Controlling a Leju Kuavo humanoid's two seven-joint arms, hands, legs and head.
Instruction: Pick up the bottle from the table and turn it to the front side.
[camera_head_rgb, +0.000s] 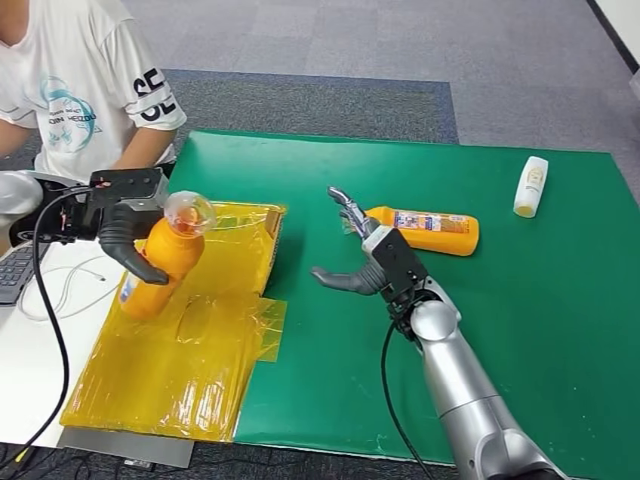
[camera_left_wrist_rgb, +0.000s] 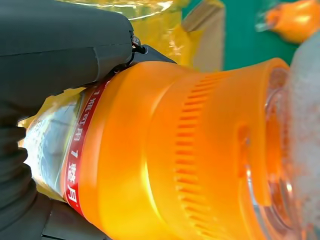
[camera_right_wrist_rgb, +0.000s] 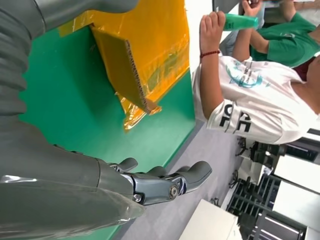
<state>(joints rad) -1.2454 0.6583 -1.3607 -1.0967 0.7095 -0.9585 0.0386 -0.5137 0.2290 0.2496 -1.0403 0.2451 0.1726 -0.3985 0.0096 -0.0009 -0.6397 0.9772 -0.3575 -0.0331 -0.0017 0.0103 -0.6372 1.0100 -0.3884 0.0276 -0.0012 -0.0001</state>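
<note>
The orange bottle (camera_head_rgb: 162, 258) with its clear cap is gripped in the left hand (camera_head_rgb: 124, 240), fingers (camera_head_rgb: 136, 258) wrapped round its body, tilted above the yellow-wrapped cardboard (camera_head_rgb: 189, 340). The right hand (camera_head_rgb: 362, 255) hovers over the green worktop (camera_head_rgb: 528, 330), fingers spread and holding nothing, beside a second orange bottle (camera_head_rgb: 434, 230) lying flat.

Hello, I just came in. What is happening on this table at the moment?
The robot's left hand holds an orange bottle with a clear cap, tilted above the yellow sheet. Its right hand is open over the green mat, holding nothing, beside a second orange bottle that lies on its side. A small white bottle lies further right. A person sits at the far left corner.
</note>
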